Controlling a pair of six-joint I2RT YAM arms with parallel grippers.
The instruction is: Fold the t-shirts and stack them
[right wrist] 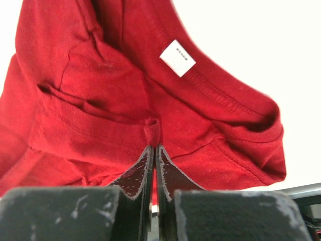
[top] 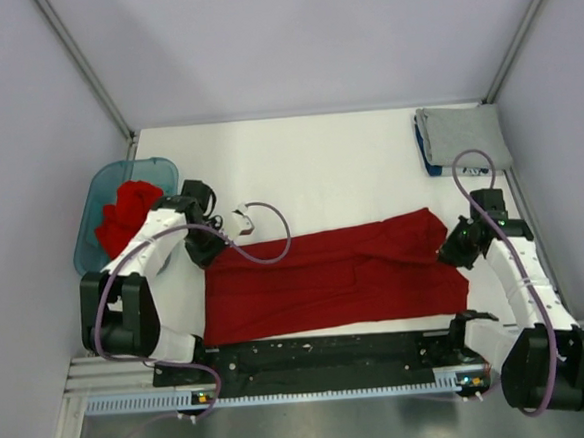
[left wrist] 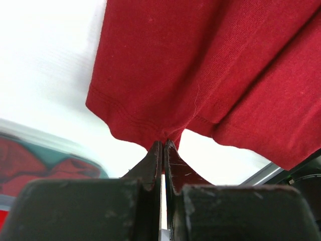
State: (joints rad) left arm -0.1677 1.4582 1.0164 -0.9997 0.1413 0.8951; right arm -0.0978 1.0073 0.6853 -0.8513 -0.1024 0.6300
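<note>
The red t-shirt (top: 336,276) lay across the lower centre, long axis left to right, collar rightward. The left gripper (left wrist: 163,145) clamped its hem; the right gripper (right wrist: 153,148) clamped cloth near the collar. Farther back, a folded grey t-shirt (top: 464,135) sat upper right; a tub (top: 89,218) at left held red cloth (top: 126,216), probably shirts.

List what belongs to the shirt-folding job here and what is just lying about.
Job:
- red shirt on the table, pinched by the left gripper and the right gripper
- crumpled red shirt in the teal tub
- folded grey shirt, far right

Lying about:
- teal tub
- blue thing under the grey shirt, unclear what
</note>
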